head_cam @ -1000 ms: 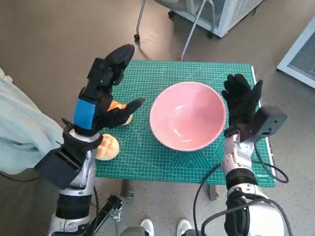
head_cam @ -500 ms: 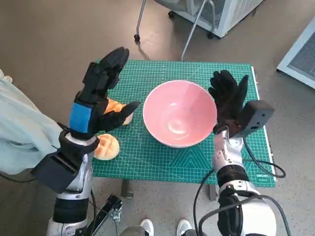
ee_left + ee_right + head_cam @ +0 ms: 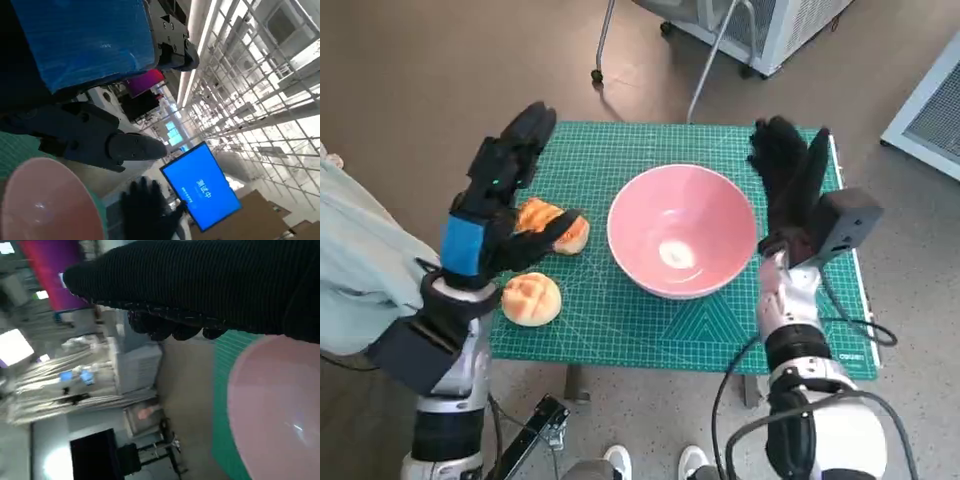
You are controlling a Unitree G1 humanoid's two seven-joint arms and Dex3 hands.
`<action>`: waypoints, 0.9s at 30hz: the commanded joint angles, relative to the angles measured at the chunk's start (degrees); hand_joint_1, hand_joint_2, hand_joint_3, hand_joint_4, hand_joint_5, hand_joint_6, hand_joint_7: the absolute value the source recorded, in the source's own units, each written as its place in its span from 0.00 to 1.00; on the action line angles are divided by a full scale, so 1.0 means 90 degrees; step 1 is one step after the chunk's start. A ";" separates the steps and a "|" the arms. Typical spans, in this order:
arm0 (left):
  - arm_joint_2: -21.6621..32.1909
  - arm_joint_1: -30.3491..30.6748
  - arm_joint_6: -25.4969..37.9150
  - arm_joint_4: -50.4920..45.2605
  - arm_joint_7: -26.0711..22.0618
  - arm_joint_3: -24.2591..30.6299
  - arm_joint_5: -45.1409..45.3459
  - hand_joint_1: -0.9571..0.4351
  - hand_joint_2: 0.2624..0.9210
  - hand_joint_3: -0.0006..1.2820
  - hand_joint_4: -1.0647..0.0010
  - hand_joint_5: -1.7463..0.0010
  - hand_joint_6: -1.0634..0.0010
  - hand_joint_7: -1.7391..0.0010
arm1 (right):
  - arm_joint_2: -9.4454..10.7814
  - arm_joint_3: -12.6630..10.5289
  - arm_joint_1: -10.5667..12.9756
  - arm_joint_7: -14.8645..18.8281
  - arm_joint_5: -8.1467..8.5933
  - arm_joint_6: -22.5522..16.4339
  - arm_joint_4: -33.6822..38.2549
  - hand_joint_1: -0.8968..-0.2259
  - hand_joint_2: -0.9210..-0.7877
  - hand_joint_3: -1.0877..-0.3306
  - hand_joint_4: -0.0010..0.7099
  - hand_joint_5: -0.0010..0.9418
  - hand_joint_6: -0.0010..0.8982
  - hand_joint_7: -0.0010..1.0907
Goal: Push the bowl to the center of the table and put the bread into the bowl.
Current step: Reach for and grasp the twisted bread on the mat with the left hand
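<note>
My left hand (image 3: 500, 205) raised above left buns, fingers apart, holding nothing. Two bread buns: near bun (image 3: 531, 298) at mat's left front, far bun (image 3: 553, 227) partly under my fingers. Bowl (image 3: 682, 231) near mat centre, upright. My right hand (image 3: 790, 185) spread, empty, just beside bowl's right rim. Step judged: bowl placed; lower left hand squarely over one bun, close gently, lift clear of rim. Surface: green cutting mat (image 3: 720, 335) on table. Room: brown floor, chair legs (image 3: 705, 70), white cabinet (image 3: 770, 25).
</note>
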 commanded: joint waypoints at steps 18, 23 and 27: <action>0.2641 0.0128 -0.0206 0.0946 -0.0657 0.0601 0.1245 0.40 1.00 0.08 0.74 1.00 0.70 0.98 | -0.0013 0.0823 0.0414 0.2551 0.0602 -0.1868 -0.2241 0.32 0.00 0.38 0.46 0.02 0.08 0.73; 0.3003 -0.0143 -0.0135 0.1185 -0.0848 0.0331 0.1563 0.44 0.96 0.02 0.78 1.00 0.71 1.00 | -0.0067 0.1066 0.0603 0.2995 0.0851 -0.1792 -0.2891 0.34 0.00 0.37 0.45 0.01 0.01 0.82; 0.3224 -0.0387 0.0080 0.1271 -0.1089 0.0038 0.1783 0.49 0.90 0.01 0.81 1.00 0.72 1.00 | -0.0086 0.1218 0.0743 0.3173 0.1004 -0.1710 -0.3345 0.34 0.00 0.37 0.45 0.01 0.00 0.84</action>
